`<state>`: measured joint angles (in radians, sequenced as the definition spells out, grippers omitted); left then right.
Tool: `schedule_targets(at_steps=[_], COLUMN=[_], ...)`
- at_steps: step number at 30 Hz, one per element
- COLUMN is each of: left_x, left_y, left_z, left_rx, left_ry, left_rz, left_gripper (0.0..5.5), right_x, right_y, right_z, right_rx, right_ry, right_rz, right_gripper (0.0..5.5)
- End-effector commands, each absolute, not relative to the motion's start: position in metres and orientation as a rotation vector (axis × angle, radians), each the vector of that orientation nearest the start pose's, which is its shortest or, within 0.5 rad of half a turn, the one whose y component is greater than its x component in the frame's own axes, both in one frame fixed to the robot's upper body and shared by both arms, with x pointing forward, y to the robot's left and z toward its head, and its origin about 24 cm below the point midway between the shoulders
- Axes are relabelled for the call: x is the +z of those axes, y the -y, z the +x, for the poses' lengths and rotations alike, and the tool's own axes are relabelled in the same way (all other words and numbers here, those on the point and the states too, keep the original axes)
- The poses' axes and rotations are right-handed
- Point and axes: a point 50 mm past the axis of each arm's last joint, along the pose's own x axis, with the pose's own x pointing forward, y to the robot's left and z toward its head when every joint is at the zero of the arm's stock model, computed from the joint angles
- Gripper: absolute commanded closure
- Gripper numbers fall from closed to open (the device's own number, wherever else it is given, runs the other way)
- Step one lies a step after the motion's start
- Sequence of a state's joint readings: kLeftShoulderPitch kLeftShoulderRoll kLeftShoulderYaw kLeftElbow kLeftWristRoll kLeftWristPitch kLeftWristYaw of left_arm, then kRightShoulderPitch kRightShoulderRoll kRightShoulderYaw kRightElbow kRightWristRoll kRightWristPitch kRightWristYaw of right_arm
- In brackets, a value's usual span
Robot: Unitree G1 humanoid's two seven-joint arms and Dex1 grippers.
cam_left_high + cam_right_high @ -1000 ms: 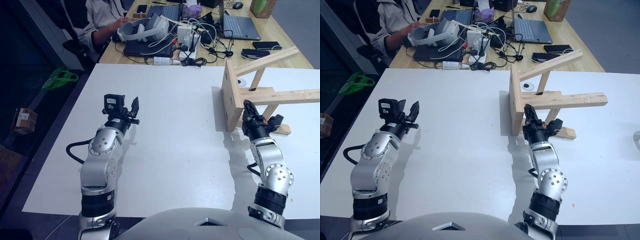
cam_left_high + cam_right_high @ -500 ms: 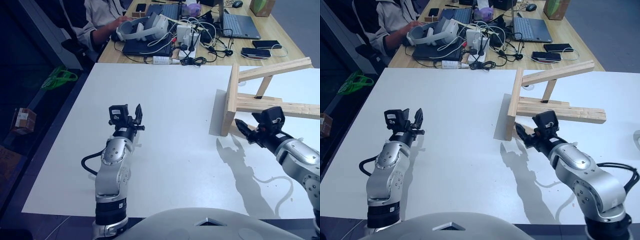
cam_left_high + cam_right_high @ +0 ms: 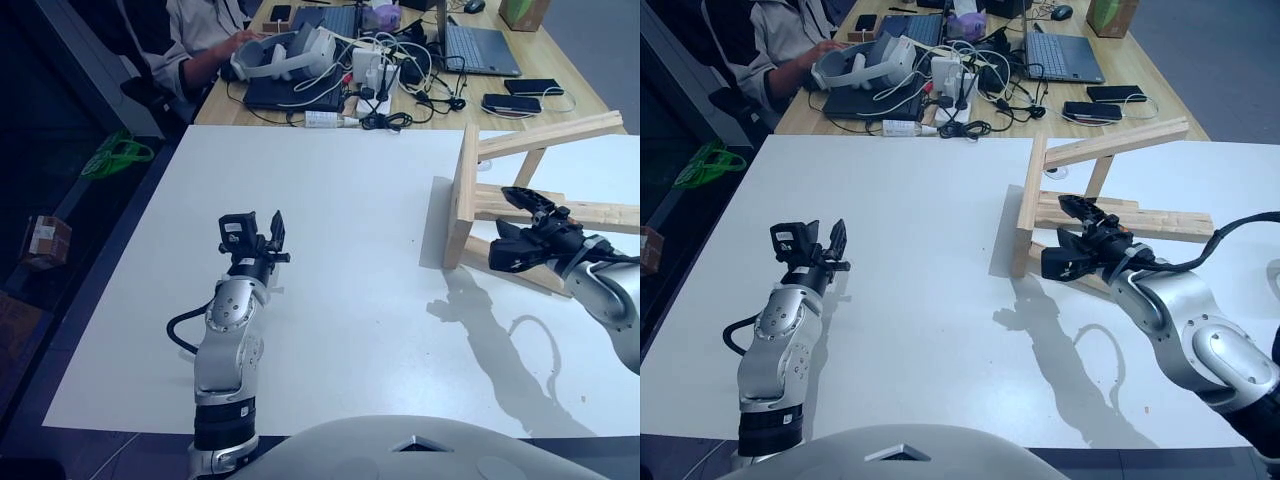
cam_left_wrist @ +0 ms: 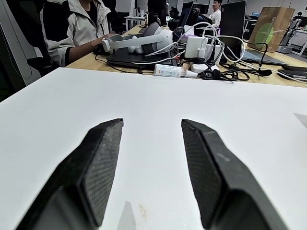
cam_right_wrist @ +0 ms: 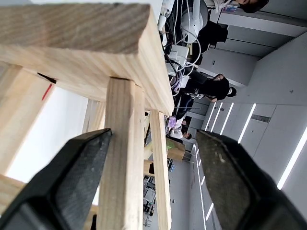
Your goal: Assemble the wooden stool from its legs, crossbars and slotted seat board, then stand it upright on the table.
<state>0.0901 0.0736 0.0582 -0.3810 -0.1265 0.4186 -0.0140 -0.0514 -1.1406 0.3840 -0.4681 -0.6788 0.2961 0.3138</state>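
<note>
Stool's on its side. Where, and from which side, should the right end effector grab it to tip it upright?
Take the leg between the open right end effector fingers, close to the seat board, coming from the robot's side. The board stands on edge with the legs pointing right, so gripping there should lever it up.

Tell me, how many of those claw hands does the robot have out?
2. The left gripper is open above the white table, empty; the right gripper is open astride a bar of the wooden stool on its side.
</note>
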Motion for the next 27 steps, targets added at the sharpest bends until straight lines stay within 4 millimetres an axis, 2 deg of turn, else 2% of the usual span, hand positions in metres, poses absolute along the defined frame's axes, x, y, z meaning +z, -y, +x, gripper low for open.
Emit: schedule_targets(at_steps=[1, 6, 10, 13, 21, 27], left_x=[0.073, 0.074, 0.075, 0.076, 0.080, 0.082], left_y=[-0.174, -0.175, -0.174, -0.174, -0.177, -0.178], left_z=[0.234, 0.234, 0.236, 0.237, 0.241, 0.244], left_rx=[0.017, 0.013, 0.009, 0.006, 0.003, 0.002], left_ry=[-0.117, -0.118, -0.114, -0.112, -0.104, -0.096], left_rz=[-0.033, -0.029, -0.028, -0.025, -0.012, -0.006], left_gripper=[3.23, 3.23, 3.23, 3.23, 3.23, 3.23], right_x=[0.115, 0.097, 0.094, 0.088, 0.095, 0.112], right_y=[0.212, 0.208, 0.207, 0.204, 0.194, 0.168], right_z=[0.251, 0.255, 0.260, 0.259, 0.268, 0.276], right_rx=[0.402, 0.379, 0.336, 0.331, 0.283, 0.307], right_ry=[-0.035, -0.083, -0.091, -0.126, -0.177, -0.086], right_rz=[-1.779, -1.743, -1.699, -1.570, -1.124, -0.701], right_gripper=[2.26, 3.10, 3.78, 4.27, 4.26, 4.26])
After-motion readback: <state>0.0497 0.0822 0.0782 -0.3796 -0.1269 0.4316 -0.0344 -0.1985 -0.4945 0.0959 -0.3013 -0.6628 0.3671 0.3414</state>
